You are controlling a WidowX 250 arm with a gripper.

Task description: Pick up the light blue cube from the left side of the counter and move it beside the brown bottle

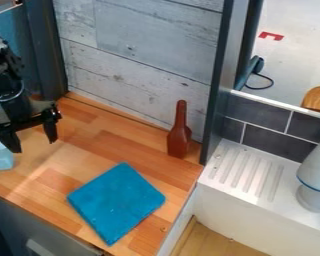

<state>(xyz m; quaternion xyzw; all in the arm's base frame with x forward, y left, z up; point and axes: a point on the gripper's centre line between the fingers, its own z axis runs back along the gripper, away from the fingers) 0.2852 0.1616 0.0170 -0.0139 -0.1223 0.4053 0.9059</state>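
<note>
Fingers (50, 131) spread near tapered pale-blue object (3, 159), wood-grained counter (169, 172).

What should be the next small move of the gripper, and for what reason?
Probably shift the gripper slightly toward the picture's left before lowering it. Its fingers are open, and the pale blue object shows by one fingertip, not between the two, so closing here would likely miss it.
</note>
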